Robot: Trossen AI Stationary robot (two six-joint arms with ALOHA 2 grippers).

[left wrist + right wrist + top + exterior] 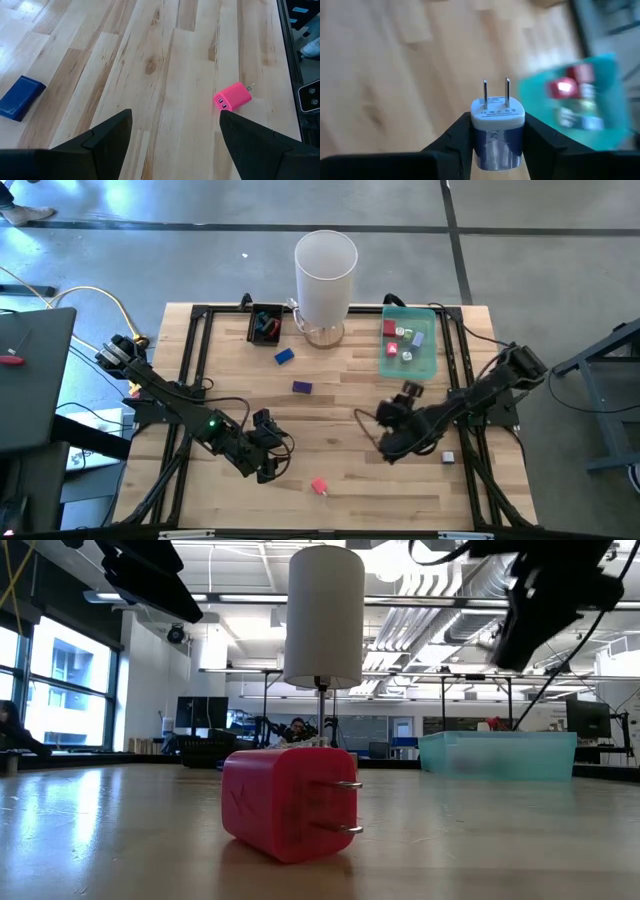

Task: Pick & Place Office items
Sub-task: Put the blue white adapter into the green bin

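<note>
Right pincer (496, 145) is closed on a blue-and-white charger (497, 131), prongs outward. Left pincer (175, 142) is wide open, empty, near the pink charger (232, 97) on the surface (340, 450).

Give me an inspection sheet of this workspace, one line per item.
Surface: light wooden table, bare at centre.
Job's things: pink plug-in charger block near the front edge; two blue blocks loose behind it; a small grey piece at the right; more pieces in the translucent green tray and the small black tray.
Clutter: tall white cylinder at the back.
Grippers: left gripper jaws open, aimed toward the pink charger; right gripper shut on a blue-and-white plug-in charger.
Cables: yellow cable off the table's left.
Surroundings: open room, screens.
</note>
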